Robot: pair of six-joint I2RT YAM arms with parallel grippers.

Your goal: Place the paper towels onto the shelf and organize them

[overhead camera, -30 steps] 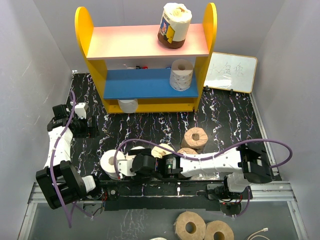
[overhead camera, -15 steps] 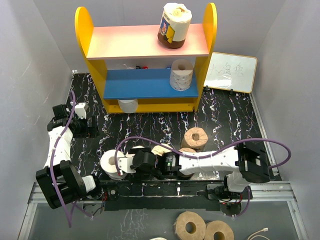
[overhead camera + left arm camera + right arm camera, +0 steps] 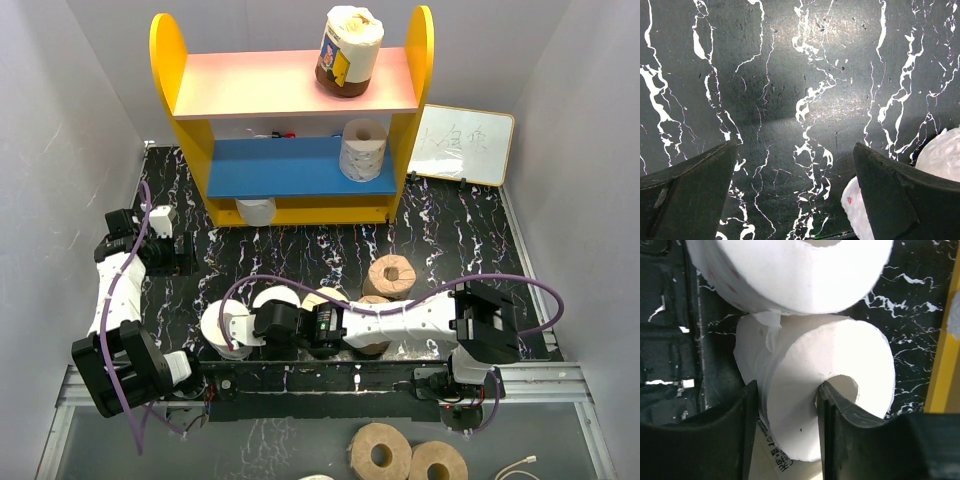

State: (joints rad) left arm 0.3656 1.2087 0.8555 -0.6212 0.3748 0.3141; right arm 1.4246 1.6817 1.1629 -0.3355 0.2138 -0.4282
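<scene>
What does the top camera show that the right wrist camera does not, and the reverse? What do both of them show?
Only the top view: the whole shelf with a wrapped roll on its upper board, the whiteboard and the left gripper.
Only the right wrist view: the right gripper pinches a white roll by its wall, with one finger inside the hollow core.
Both: that roll, a second white roll beside it, and the black marbled table.
</scene>
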